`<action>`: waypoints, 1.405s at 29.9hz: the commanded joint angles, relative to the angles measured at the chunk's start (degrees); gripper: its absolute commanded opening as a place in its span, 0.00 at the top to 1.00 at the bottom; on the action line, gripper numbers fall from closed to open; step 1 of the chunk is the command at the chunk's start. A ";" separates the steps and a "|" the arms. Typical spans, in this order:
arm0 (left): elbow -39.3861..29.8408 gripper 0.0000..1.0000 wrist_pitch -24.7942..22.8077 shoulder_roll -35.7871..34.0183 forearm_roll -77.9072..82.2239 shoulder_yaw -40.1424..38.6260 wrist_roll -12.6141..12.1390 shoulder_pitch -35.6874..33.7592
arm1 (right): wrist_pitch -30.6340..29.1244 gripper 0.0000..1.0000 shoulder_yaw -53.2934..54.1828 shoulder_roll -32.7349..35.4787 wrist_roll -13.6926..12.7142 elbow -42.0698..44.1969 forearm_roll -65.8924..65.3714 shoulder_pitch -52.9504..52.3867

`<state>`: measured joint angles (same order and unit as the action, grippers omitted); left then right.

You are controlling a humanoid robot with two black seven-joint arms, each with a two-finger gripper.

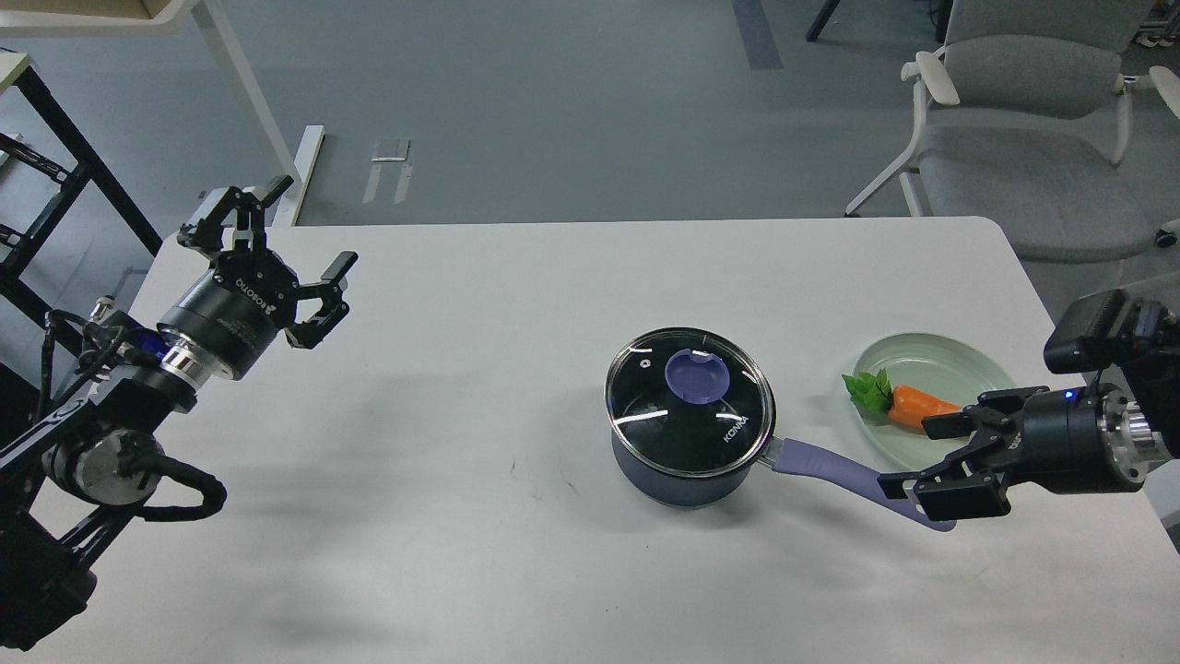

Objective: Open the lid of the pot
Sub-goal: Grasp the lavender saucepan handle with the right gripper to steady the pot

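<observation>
A dark blue pot (684,480) stands on the white table (516,544), right of the middle. Its glass lid (689,402) with a purple knob (697,376) sits on the pot. The pot's purple handle (830,468) points right and toward me. My right gripper (913,456) is open, low over the far end of that handle, its fingers either side of it, apart from the lid. My left gripper (281,242) is open and empty above the table's far left part.
A pale green plate (968,364) with a toy carrot (913,407) lies right of the pot, partly behind my right gripper. A grey chair (1023,111) stands beyond the table's far right corner. A white table leg (249,101) stands at the far left.
</observation>
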<state>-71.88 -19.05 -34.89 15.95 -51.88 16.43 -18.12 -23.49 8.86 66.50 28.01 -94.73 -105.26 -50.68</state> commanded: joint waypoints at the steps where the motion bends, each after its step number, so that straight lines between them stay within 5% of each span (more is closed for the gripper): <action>1: -0.80 0.01 0.06 -0.09 0.23 -0.07 0.00 0.01 | 0.64 0.00 -1.12 -1.28 -0.01 0.08 -0.38 0.05; 24: -2.56 0.01 0.77 0.17 0.23 0.02 0.00 0.19 | 6.44 0.07 -5.96 -5.68 -0.01 3.50 -9.96 0.40; 33: -2.82 0.01 0.85 0.26 1.89 0.02 0.00 0.02 | 6.53 0.49 -6.13 -5.50 -0.01 3.50 -10.14 0.05; 42: -3.26 0.01 0.77 0.26 8.39 0.11 0.09 -1.21 | 6.53 0.61 -6.22 -5.33 -0.01 3.50 -10.58 -0.04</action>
<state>-74.75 -18.32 -34.63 21.77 -51.81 16.44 -18.91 -16.96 2.63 61.14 27.99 -91.23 -115.59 -50.63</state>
